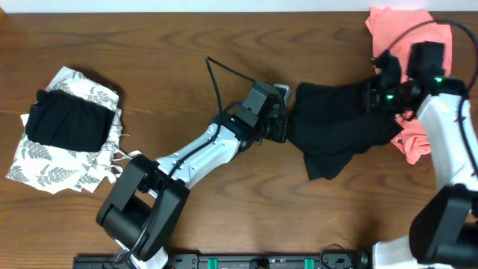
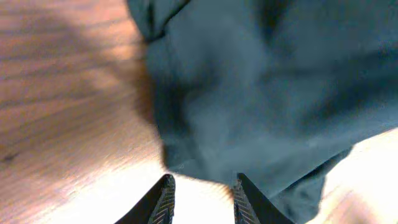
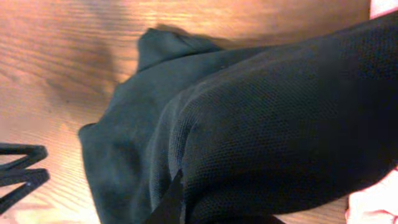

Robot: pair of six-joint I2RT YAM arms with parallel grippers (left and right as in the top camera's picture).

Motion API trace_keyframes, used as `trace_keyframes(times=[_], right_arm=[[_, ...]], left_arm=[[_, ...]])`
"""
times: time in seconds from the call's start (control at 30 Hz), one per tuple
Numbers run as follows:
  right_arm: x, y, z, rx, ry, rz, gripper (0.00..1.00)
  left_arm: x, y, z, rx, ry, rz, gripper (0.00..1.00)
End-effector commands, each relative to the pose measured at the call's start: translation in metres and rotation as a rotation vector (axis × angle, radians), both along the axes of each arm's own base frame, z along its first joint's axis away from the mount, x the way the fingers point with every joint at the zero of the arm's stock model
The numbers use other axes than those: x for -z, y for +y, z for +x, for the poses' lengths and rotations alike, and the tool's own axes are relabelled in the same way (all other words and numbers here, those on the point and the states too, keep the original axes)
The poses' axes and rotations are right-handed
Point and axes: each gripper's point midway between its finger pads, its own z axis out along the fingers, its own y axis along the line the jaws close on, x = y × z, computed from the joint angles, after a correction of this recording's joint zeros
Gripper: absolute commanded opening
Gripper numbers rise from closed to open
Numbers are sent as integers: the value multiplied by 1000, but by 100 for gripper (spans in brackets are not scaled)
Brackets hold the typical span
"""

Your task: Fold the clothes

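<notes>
Shirt first: the black shirt (image 1: 336, 127) lies crumpled on the table (image 1: 149, 45), right of centre, between my two arms. My right gripper (image 1: 382, 93) sits at its right edge, jaws closed on a bunch of the cloth. In the right wrist view the fabric humps up close to the lens and runs down to the fingertip (image 3: 171, 205). My left gripper (image 2: 202, 183) is at the shirt's left edge, fingers a little apart with nothing between them, the hem just ahead of the tips. A salmon-pink garment (image 1: 399, 30) lies at the far right corner, touching the shirt. Well apart on the left, a black garment (image 1: 67, 123) rests on a white leaf-print garment (image 1: 45, 168).
</notes>
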Motion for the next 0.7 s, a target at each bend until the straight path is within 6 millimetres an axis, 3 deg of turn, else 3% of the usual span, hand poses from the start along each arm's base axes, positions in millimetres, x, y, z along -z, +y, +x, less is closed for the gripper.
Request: trace_keyframes(times=[0.0,0.17,0.3,0.47,0.67], right_arm=[[0,-2,-1,55,12,-147,6],[5,1,-4,67,39,-153,2],[6,-4,-6,79,50,-180,3],[10,-30,-12,181,84,-281,3],[19,-52,-17,285,134,-300,2]], left_arm=[[-19,-11,1,-17,14,-86,32],[-38,-26,12,-95,27,-208,32],[-32,-45,9,-117,68,-263,28],[-9,-78,-12,-135,188,-323,28],[-5,-102,-39,-67,218,-331,28]])
